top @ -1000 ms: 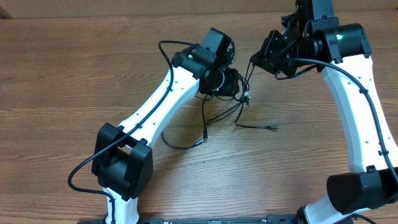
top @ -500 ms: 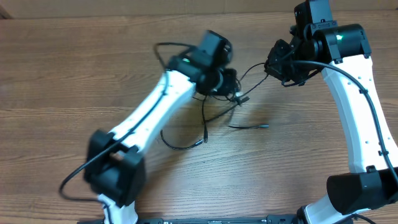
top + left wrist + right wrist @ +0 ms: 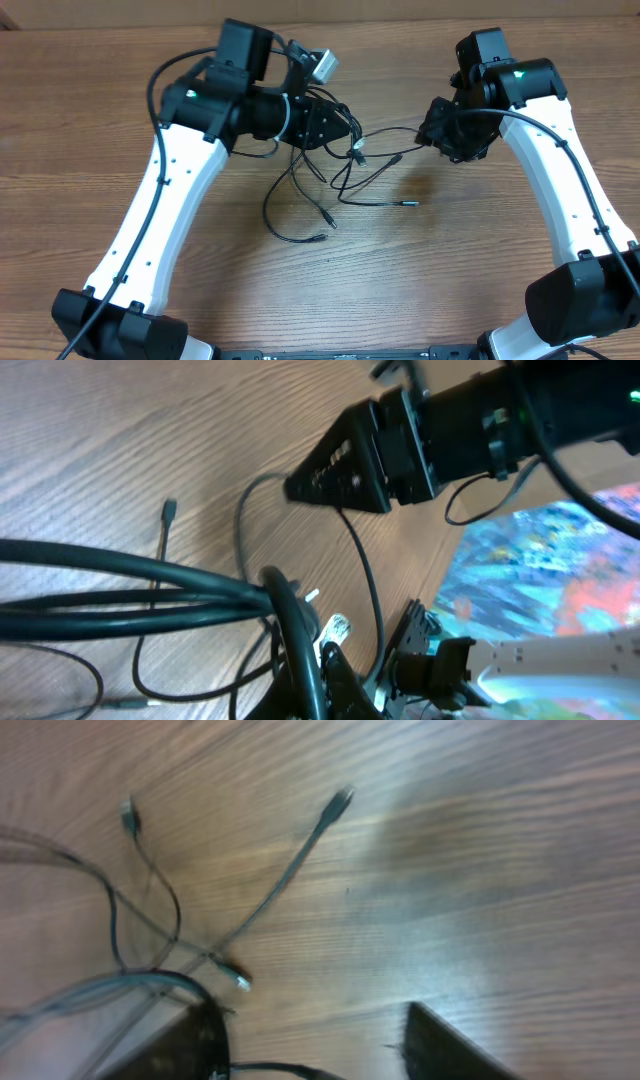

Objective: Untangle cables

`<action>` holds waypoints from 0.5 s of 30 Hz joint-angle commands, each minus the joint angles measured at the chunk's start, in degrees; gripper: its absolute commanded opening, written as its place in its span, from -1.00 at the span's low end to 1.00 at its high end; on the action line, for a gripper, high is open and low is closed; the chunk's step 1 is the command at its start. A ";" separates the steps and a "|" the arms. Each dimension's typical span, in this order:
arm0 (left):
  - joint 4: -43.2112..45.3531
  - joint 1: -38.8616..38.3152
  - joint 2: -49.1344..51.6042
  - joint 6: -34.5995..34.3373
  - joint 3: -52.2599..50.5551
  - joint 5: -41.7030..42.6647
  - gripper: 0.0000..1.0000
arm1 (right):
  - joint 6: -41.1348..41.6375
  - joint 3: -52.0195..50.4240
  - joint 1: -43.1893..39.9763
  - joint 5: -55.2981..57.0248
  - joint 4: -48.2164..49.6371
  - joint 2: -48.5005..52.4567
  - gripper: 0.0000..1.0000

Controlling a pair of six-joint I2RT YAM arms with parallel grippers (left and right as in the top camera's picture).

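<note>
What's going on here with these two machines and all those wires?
Two robot arms are working to untangle thin black cables over a wooden table. The left arm grips a bunch in its jaws; one strand stretches across to the right arm, whose jaws stand apart. Loose ends lie on the table.

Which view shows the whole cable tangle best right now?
Overhead: the cables show nearly whole, with most loops and loose ends visible. Left wrist shows only a close, partial bundle; right wrist shows a few blurred strands and plug ends.
</note>
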 commanded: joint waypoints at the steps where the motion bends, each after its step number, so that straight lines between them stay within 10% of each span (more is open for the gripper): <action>1: -0.11 1.73 -0.04 8.11 0.72 6.10 -0.92 | -9.44 6.23 -0.24 -7.10 -1.25 -1.62 0.47; 15: 10.71 2.05 0.07 4.68 0.72 10.95 -0.92 | -16.76 15.21 3.13 -21.29 0.39 -3.39 0.44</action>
